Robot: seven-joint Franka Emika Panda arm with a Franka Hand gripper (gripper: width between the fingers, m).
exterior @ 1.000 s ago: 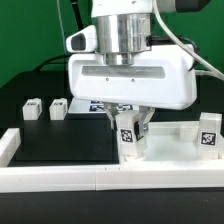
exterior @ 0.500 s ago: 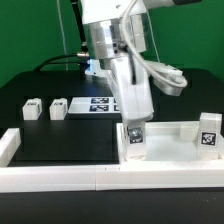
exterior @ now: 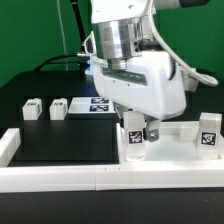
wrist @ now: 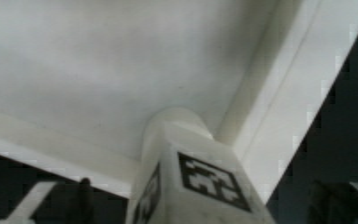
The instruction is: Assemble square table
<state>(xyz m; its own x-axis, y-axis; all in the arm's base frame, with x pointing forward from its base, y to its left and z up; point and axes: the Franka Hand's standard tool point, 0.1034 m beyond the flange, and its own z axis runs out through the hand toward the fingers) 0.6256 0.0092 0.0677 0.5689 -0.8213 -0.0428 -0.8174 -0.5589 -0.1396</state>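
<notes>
My tool (exterior: 138, 130) hangs spread around an upright leg (exterior: 133, 146), fingers just off its sides, at a corner of the square tabletop (exterior: 175, 148) on the bench. I can't tell whether that leg is screwed fully home. If it's loose, a finger brushing it as I lift could tip it or drag the tabletop askew.

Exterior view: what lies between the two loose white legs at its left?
Nothing: the exterior view shows only a bare strip of black table between the leftmost leg and the second leg.
</notes>
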